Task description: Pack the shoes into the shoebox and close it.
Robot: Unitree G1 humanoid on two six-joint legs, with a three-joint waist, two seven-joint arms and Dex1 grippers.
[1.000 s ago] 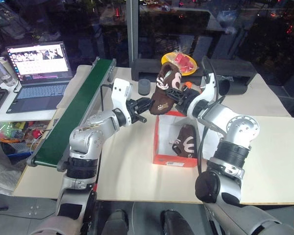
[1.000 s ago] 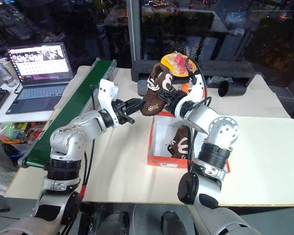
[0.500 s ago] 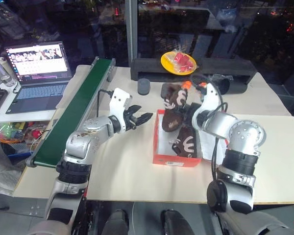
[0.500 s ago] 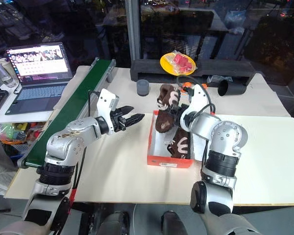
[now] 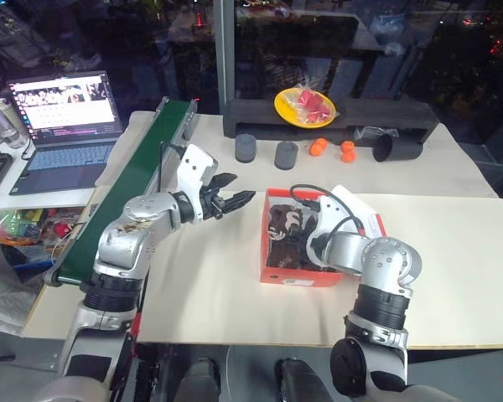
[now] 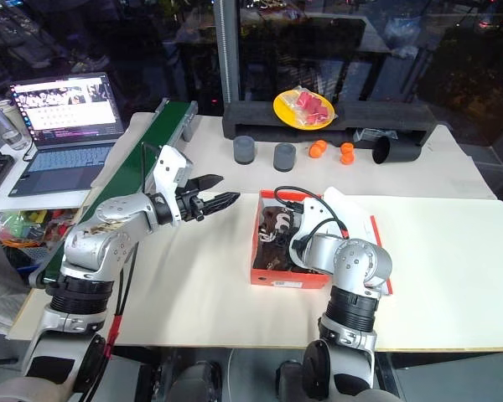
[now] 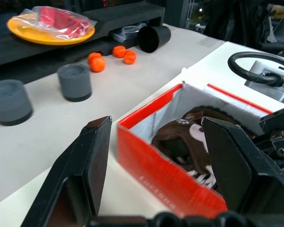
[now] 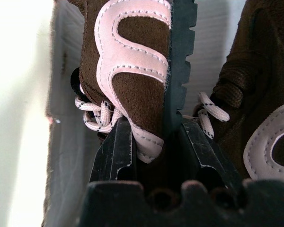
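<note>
My left gripper [image 5: 245, 198] hovers left of the shoebox [image 5: 306, 274], jaws spread, empty. Both shoes [image 5: 287, 237] lie inside the shoebox, lid open. My right gripper [image 8: 154, 142] reaches down into the shoebox, clamped on one shoe's sole edge.

Two shoes [image 8: 132, 71], one shoebox [image 5: 272, 270], two grey cylinders [image 5: 246, 147], some small orange objects, one laptop [image 5: 65, 117].

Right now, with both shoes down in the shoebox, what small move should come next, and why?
Probably open the right claw and lift it out: it is shut on the second shoe, which sits inside the shoebox beside the first shoe. The lid can't close over the arm.
</note>
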